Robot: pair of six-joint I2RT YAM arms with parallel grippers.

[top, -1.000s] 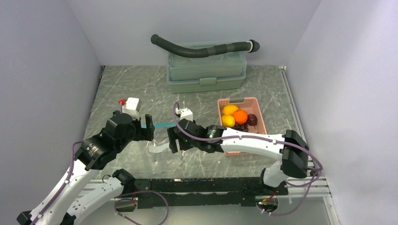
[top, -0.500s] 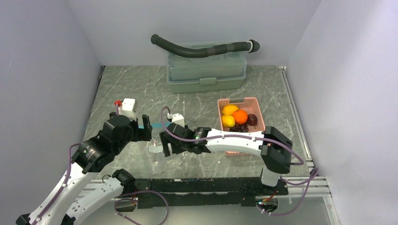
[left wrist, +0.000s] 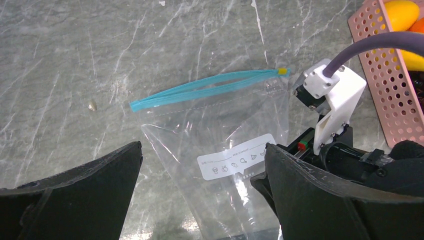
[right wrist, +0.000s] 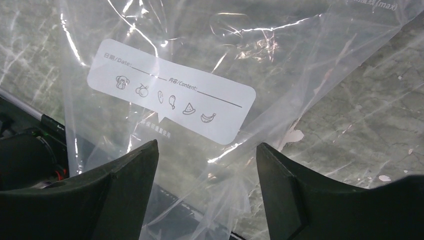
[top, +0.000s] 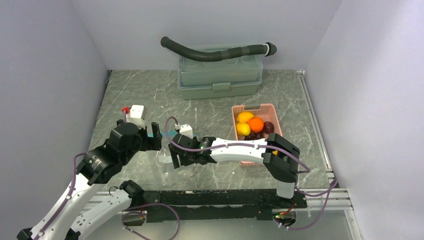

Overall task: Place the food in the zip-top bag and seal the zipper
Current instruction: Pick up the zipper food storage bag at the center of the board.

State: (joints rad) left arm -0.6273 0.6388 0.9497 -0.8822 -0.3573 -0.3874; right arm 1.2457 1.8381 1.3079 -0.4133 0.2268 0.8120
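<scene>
The clear zip-top bag (left wrist: 225, 130) lies flat on the marble table, its white label facing up. Its teal zipper (left wrist: 210, 86) runs along the far edge. My left gripper (left wrist: 202, 147) hangs open well above the bag's near part. My right gripper (right wrist: 207, 145) is open too, with its fingers straddling crumpled bag plastic (right wrist: 200, 75) without pinching it. In the top view the two grippers (top: 152, 136) (top: 176, 157) face each other over the bag (top: 165, 155). The food sits in the pink basket (top: 276, 124): two yellow lemons (top: 245, 116), an orange ball (top: 256, 124) and dark grapes (top: 265, 129).
A green lidded box (top: 220, 80) stands at the back with a dark corrugated hose (top: 215, 52) lying on top of it. The pink basket's slotted wall (left wrist: 385, 75) is close to the right of the bag. Grey walls close in both sides.
My right arm has swung left and nearer, bringing its gripper over the bag's lower part. The left gripper has shifted slightly left. Both stay open and the bag has hardly moved.
</scene>
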